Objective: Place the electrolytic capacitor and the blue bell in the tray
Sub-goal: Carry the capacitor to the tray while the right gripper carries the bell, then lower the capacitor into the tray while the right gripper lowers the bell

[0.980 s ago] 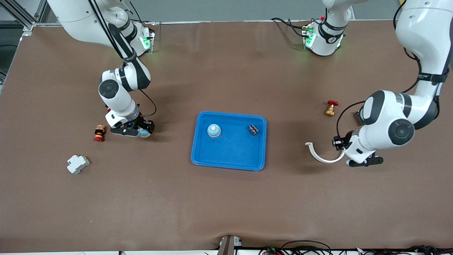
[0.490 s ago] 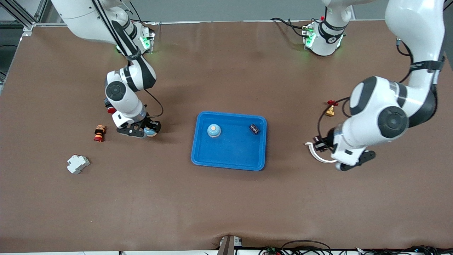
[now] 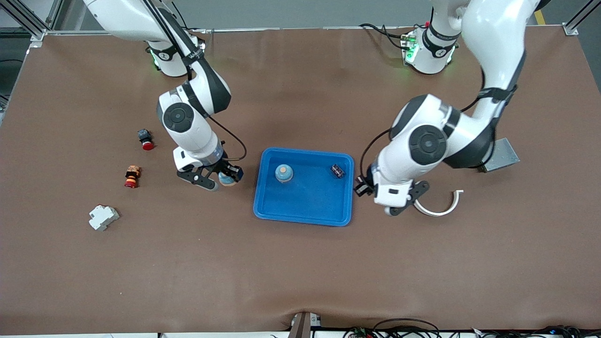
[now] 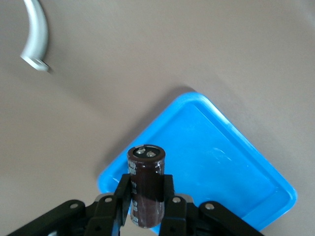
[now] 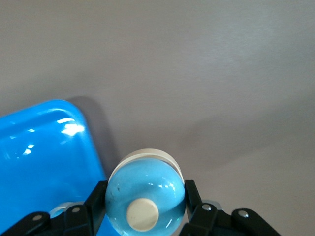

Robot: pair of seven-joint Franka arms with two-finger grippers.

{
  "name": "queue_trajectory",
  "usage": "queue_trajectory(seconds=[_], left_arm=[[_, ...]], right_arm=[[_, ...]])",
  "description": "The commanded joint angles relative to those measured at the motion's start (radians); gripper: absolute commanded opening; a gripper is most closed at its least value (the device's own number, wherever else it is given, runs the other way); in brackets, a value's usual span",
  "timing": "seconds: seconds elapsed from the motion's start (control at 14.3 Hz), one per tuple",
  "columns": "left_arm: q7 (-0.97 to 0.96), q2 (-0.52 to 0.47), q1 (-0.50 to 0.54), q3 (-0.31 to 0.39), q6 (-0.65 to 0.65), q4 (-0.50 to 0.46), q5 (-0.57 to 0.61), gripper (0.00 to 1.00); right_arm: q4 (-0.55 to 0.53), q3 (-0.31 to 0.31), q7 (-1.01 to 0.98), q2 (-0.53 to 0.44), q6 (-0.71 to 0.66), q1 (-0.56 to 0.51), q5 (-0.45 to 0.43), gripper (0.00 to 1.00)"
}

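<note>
The bright-blue tray (image 3: 305,202) lies mid-table and holds a blue bell (image 3: 283,173) and a dark capacitor (image 3: 336,171). My right gripper (image 3: 226,178) is shut on a second blue bell (image 3: 228,180), just outside the tray's rim at the right arm's end. In the right wrist view the bell (image 5: 147,187) fills my right gripper (image 5: 145,192), beside the tray (image 5: 44,157). My left gripper (image 3: 362,187) is at the tray's rim at the left arm's end. In the left wrist view my left gripper (image 4: 146,183) is shut on a dark-brown electrolytic capacitor (image 4: 146,162) over the tray's corner (image 4: 211,162).
A white curved clip (image 3: 439,207) lies beside the left gripper and shows in the left wrist view (image 4: 37,39). A grey metal box (image 3: 501,155) sits under the left arm. A red-capped button (image 3: 145,139), an orange-red stacked part (image 3: 132,176) and a white breaker (image 3: 103,217) lie toward the right arm's end.
My right gripper has carried its bell toward the tray's rim. My left arm has swung from over the white clip to the tray's other rim. The tray's contents have not moved.
</note>
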Motion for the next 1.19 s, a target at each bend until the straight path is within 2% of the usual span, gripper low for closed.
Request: queue_trajectory(seconds=[0.0, 0.14, 0.28, 0.42, 0.56, 0.77, 0.91, 1.12], left_arm=[[-0.094, 0.079, -0.066, 0.020, 0.075, 0.039, 0.001, 0.05], [-0.136, 0.116, -0.120, 0.056, 0.131, 0.034, 0.027, 0.05], [-0.141, 0.150, -0.140, 0.076, 0.157, 0.034, 0.040, 0.05], [-0.142, 0.172, -0.140, 0.076, 0.182, 0.033, 0.041, 0.05], [-0.142, 0.199, -0.142, 0.083, 0.215, 0.033, 0.041, 0.05], [-0.142, 0.227, -0.157, 0.102, 0.251, 0.033, 0.041, 0.05], [-0.142, 0.230, -0.178, 0.122, 0.251, 0.033, 0.041, 0.05], [-0.142, 0.251, -0.184, 0.132, 0.270, 0.033, 0.041, 0.05]], right_arm=[[0.182, 0.001, 0.091, 0.147, -0.024, 0.035, 0.003, 0.00], [0.292, 0.000, 0.154, 0.238, -0.033, 0.059, 0.000, 0.00], [0.359, -0.002, 0.184, 0.287, -0.068, 0.079, -0.006, 0.00], [0.365, -0.003, 0.208, 0.293, -0.074, 0.091, -0.017, 0.00], [0.376, -0.012, 0.211, 0.293, -0.138, 0.124, -0.020, 0.00], [0.458, -0.026, 0.262, 0.322, -0.228, 0.163, -0.029, 0.00], [0.482, -0.026, 0.311, 0.347, -0.222, 0.185, -0.045, 0.00], [0.525, -0.028, 0.417, 0.388, -0.214, 0.205, -0.115, 0.00]])
